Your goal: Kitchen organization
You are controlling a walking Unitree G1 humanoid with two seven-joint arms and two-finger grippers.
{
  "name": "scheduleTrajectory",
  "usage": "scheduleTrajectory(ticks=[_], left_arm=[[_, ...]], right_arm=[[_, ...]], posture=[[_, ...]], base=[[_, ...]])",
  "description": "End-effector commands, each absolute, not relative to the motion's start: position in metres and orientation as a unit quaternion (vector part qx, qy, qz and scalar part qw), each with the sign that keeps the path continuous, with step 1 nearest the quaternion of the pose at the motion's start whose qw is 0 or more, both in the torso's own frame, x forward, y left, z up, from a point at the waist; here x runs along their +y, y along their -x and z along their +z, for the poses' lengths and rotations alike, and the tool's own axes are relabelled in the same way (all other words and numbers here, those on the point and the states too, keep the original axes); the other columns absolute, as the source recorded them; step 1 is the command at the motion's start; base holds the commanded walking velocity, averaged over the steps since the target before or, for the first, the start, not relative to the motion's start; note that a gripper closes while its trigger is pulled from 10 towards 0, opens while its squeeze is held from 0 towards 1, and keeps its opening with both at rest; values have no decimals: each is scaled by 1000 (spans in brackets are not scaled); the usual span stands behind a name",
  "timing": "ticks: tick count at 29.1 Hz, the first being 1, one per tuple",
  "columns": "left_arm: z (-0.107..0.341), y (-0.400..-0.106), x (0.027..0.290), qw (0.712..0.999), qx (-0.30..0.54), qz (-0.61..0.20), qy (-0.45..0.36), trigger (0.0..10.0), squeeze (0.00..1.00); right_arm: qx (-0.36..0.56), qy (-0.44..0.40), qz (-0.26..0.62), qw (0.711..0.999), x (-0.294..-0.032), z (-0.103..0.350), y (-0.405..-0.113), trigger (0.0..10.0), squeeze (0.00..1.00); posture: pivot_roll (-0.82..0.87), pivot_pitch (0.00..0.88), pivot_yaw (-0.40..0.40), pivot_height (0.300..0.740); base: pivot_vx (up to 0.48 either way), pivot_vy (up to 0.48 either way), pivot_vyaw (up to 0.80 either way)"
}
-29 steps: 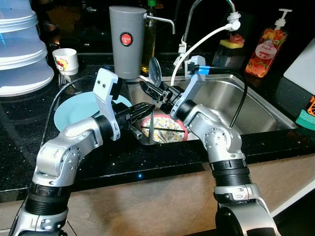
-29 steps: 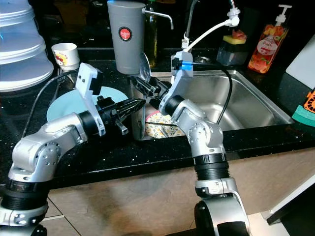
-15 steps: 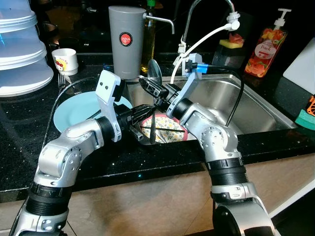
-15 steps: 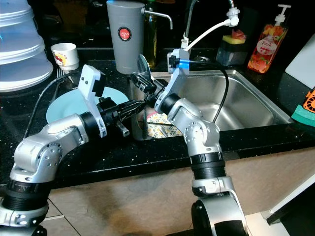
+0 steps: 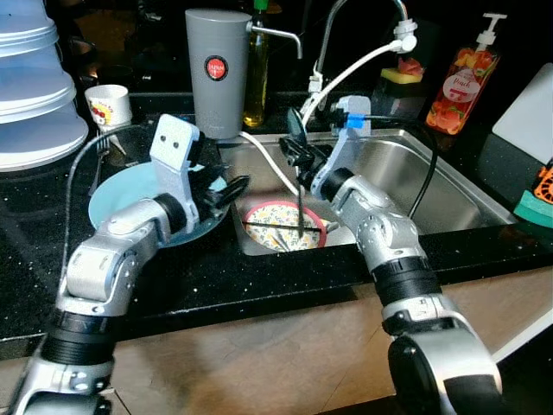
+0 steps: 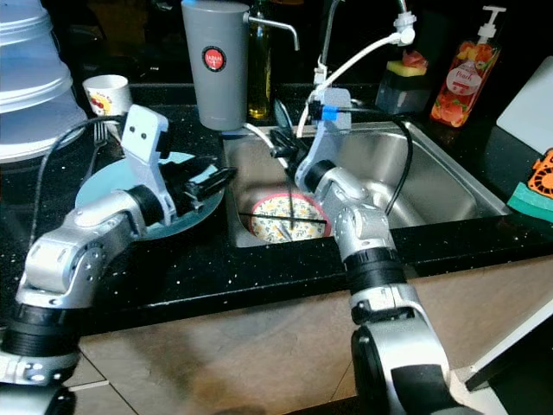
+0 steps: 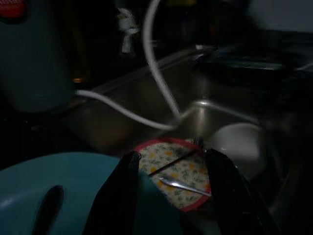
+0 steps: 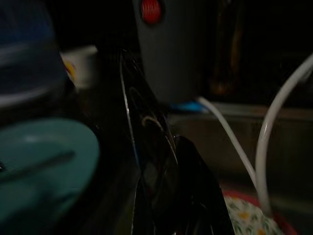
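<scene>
My right gripper (image 5: 292, 152) is over the left part of the sink, shut on a metal spoon (image 5: 300, 203). The spoon's bowl points up and its handle hangs down toward a floral plate with a red rim (image 5: 275, 226) on the sink floor. A thin black stick lies across that plate. My left gripper (image 5: 232, 183) is open with nothing in it, just above the right edge of a light-blue plate (image 5: 125, 194) on the black counter. In the left wrist view its fingers (image 7: 128, 169) frame the floral plate (image 7: 173, 171).
A grey dispenser (image 5: 216, 73) and an oil bottle stand behind the sink's left corner. A white hose (image 5: 359, 65) hangs from the faucet. A cup (image 5: 105, 105) and stacked white containers (image 5: 34, 112) are at the far left, with a soap bottle (image 5: 455, 86) at the back right.
My left gripper has drawn back left from the sink edge to over the blue plate. My right gripper has carried the spoon right, over the floral plate. The camera shifted slightly.
</scene>
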State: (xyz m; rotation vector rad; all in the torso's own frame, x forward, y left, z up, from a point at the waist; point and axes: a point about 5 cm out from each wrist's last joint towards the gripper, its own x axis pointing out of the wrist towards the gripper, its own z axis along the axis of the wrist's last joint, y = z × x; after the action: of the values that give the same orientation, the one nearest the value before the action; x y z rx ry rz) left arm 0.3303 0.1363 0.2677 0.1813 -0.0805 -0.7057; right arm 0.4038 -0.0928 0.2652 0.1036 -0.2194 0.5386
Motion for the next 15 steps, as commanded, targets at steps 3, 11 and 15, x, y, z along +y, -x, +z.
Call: scheduleTrajectory(ticks=[3, 11, 15], left_arm=[[250, -316, 111, 898, 0, -426, -111, 10000, 0], [245, -313, 94, 887, 6, -453, -87, 10000, 0], [242, -314, 96, 889, 12, -445, -106, 10000, 0]], right_arm=[[-76, 4, 251, 965, -82, 235, -405, 10000, 0], [-43, 5, 218, 975, -80, 212, -407, 10000, 0], [-42, 2, 212, 976, -77, 209, -407, 10000, 0]], posture=[[-37, 91, -62, 740], [-33, 90, -71, 740], [-32, 92, -69, 740]], base=[[0, 0, 0], [0, 0, 0], [0, 0, 0]])
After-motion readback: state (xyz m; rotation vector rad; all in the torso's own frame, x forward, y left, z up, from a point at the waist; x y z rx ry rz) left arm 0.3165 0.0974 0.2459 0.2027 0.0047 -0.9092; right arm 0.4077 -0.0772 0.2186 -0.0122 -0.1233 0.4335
